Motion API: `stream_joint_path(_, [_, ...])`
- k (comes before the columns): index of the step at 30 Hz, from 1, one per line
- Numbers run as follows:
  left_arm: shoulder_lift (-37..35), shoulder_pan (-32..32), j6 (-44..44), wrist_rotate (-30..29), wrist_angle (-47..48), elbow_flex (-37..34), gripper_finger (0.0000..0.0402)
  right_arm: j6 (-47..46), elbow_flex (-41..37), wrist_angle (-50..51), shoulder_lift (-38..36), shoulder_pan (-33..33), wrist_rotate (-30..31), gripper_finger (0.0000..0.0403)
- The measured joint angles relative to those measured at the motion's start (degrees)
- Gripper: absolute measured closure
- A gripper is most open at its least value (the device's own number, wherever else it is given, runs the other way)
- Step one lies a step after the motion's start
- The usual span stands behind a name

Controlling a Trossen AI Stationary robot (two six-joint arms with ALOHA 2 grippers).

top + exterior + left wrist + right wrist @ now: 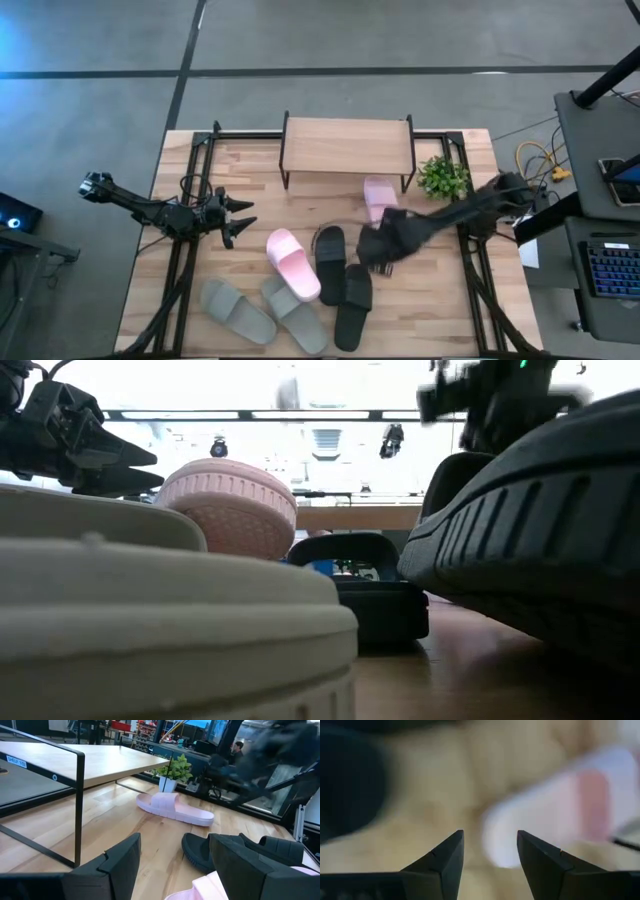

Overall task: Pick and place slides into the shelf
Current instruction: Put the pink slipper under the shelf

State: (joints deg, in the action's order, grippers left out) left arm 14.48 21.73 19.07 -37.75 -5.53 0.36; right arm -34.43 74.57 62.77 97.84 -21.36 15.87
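Note:
The shelf (345, 140) stands at the table's far edge on thin black legs. One pale pink slide (380, 195) lies on its sole just in front of it, also in the left wrist view (175, 810). The other pink slide (292, 262), two black slides (330, 262) (353, 305) and two grey-green slides (238, 310) (295, 312) lie in the near middle. My right gripper (375, 252) hangs open and blurred over the table between the pink slide by the shelf and the black slides; a pink slide (555, 810) shows past its fingertips (490, 835). My left gripper (240, 215) waits open on the left (175, 836).
A small green potted plant (443, 177) stands right of the shelf, beside the right arm. Black metal frame rails run along the table's left and right sides. Bare wood lies between the left gripper and the shelf. People and equipment show in the room beyond.

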Motion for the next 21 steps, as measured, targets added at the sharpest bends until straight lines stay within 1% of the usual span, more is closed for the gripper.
stream_joint_path(3, [0.0,0.0,0.0,0.0,0.0,0.0,0.0178,2.0,3.0,-4.3,0.5,-5.1,1.8,0.0227])
stream_joint_path(5, [0.1,0.0,0.0,0.1,0.1,0.0,0.0178,5.9,5.0,-6.6,1.7,-7.1,3.1,0.0227])
stream_joint_path(7, [0.1,0.0,0.0,0.0,0.0,0.0,0.0178,8.5,7.0,-6.6,3.2,-8.2,3.4,0.0227])
stream_joint_path(12, [0.1,0.0,0.0,0.0,0.0,0.0,0.0178,7.6,12.0,-4.3,7.6,-9.8,3.7,0.0227])
stream_joint_path(17, [0.1,0.0,0.0,0.0,0.1,0.0,0.0178,7.9,19.3,-4.0,13.2,-10.0,4.2,0.0227])
stream_joint_path(21, [0.0,0.0,0.0,-0.2,0.0,0.0,0.0178,9.2,25.8,-1.0,16.7,-8.3,9.4,0.0227])
